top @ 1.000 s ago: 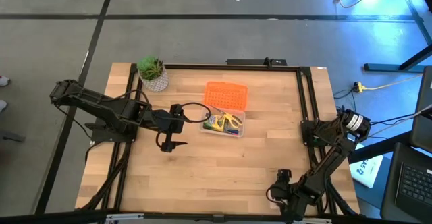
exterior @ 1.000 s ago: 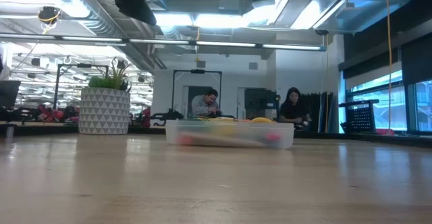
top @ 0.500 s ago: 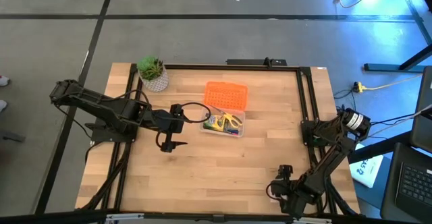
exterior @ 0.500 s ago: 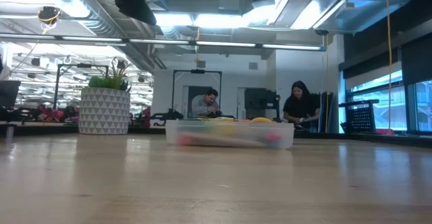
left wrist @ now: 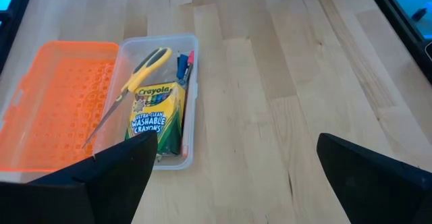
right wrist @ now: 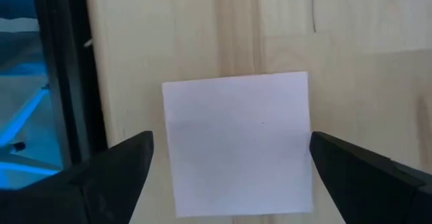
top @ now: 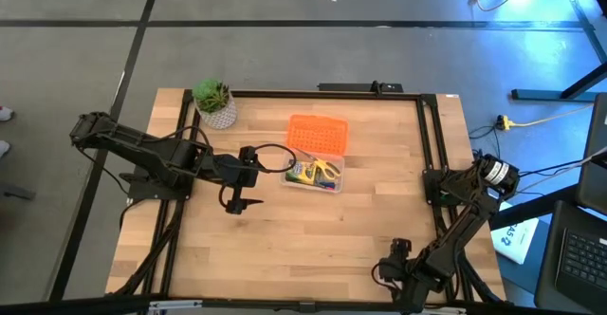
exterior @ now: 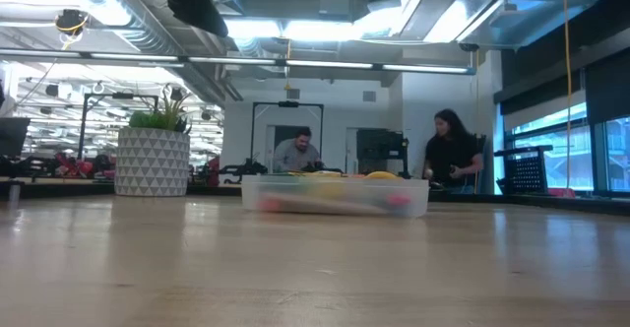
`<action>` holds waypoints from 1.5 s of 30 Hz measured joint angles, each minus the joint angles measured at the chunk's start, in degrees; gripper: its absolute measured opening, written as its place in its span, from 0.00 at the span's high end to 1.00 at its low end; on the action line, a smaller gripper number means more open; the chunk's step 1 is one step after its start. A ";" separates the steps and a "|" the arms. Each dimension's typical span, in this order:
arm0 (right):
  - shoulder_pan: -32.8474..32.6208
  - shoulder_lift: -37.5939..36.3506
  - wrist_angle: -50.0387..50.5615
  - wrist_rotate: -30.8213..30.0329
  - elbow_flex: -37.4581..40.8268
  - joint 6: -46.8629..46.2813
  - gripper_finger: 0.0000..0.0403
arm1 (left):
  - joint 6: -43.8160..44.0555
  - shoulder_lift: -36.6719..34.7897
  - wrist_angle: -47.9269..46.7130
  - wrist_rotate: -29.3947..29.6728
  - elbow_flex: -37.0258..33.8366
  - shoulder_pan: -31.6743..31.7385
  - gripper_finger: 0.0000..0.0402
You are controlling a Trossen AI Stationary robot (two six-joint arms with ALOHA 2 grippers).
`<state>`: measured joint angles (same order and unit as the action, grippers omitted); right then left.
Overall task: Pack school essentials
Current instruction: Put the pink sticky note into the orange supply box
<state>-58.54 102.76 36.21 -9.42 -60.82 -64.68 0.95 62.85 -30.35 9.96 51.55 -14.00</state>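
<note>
The clear case (left wrist: 156, 102) lies open on the table, its orange lid (left wrist: 57, 102) flat beside it. Inside lie the green-yellow crayon box (left wrist: 156, 116), the yellow-handled scissors (left wrist: 138, 72), a small blue piece (left wrist: 181, 65) and a red-tipped pencil (left wrist: 190, 57). My left gripper (left wrist: 237, 140) hovers open over bare wood, left of the case (top: 313, 175) in the high view. My right gripper (right wrist: 231, 143) is open near the table's near right corner (top: 391, 261). Its fingers stand on either side of the pale square note pad (right wrist: 237, 143), which lies flat on the wood.
A potted plant (top: 216, 104) stands at the far left of the table, with the case (exterior: 335, 194) to its right in the low view. A dark frame rail (right wrist: 64, 82) runs along the table edge close to the note pad. People are in the room behind (exterior: 453, 150).
My right arm has moved slightly; neither my left arm nor any task thing has visibly moved. In the room behind the table, one person has stood up and stepped to the right.
</note>
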 joint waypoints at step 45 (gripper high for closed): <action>-0.94 2.72 3.08 -0.58 -3.60 3.64 0.01 | 0.00 0.02 0.00 0.00 0.00 -0.01 0.00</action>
<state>-59.48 105.48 39.29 -10.00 -64.42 -61.04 0.95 62.87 -30.35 9.96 51.55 -14.01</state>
